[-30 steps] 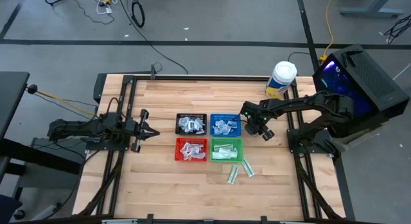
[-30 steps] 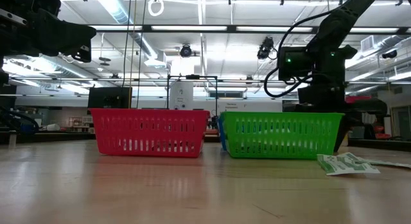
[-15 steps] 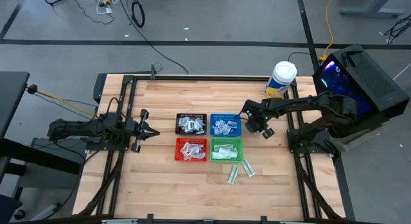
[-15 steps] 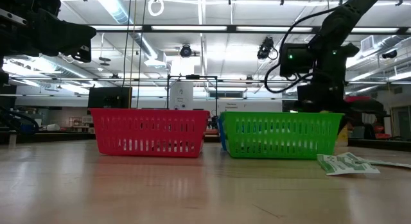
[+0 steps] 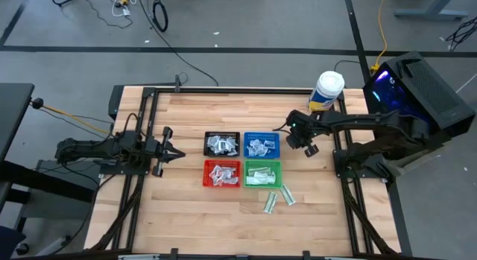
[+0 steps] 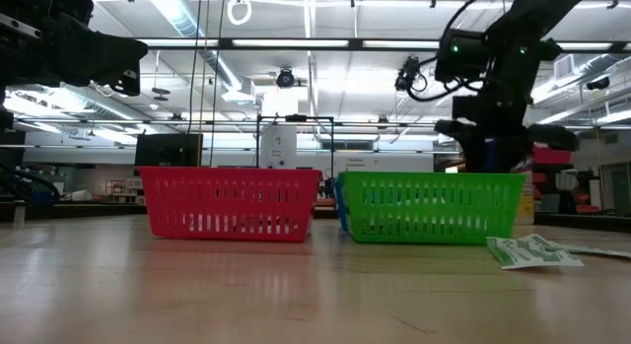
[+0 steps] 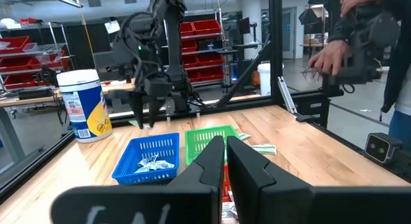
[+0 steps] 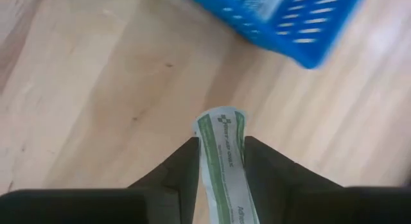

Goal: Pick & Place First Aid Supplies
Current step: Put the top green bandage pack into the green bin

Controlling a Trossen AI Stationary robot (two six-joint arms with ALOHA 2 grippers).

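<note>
At centre right of the high view, the right gripper (image 5: 298, 135) hangs on its outstretched arm, fingers (image 8: 180, 169) pinched on a narrow white-and-green packet (image 8: 221, 153). The left gripper (image 5: 176, 152) rests at centre left, fingers together, arm level.

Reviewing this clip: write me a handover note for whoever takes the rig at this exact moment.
Right gripper: jaws shut on a white-and-green packet, held above bare table just right of the blue tray.
Left gripper: waiting at table left, jaws shut, holding nothing.
Done: packets lie in the black tray, blue tray, red tray and green tray.
Left: place the held packet, probably in the green tray, then clear the two loose packets on the table in front of it.
</note>
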